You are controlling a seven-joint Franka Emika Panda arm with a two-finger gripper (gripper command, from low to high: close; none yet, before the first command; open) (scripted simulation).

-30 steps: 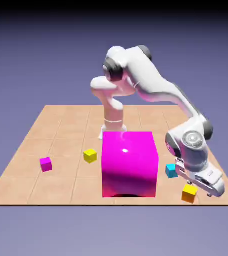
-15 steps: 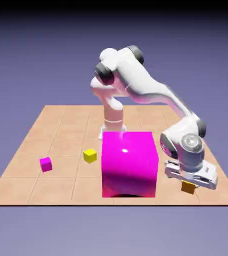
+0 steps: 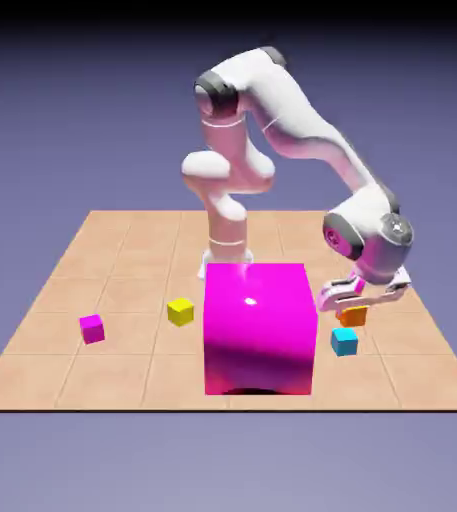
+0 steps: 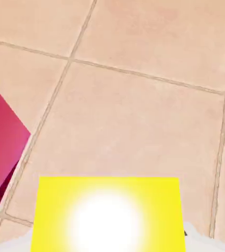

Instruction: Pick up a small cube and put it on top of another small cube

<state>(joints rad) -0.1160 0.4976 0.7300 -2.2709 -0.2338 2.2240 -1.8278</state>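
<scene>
Orange small cube [image 3: 353,316], glossy-topped, clamped in the tool [image 3: 353,309] above tiles.

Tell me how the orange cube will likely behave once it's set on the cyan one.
The orange cube looks rigid with flat faces, so it should probably sit without rolling. The cyan cube is equally tiny, so an off-centre placement could tip it. The gripper holds it just above.

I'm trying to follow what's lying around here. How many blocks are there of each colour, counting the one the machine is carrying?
Magenta: 2, the big magenta block and the small magenta cube
Yellow: 1, the small yellow cube
Orange: 1, the small orange cube, held in the arm's jaws
Cyan: 1, the small cyan cube
Total: 5
</scene>
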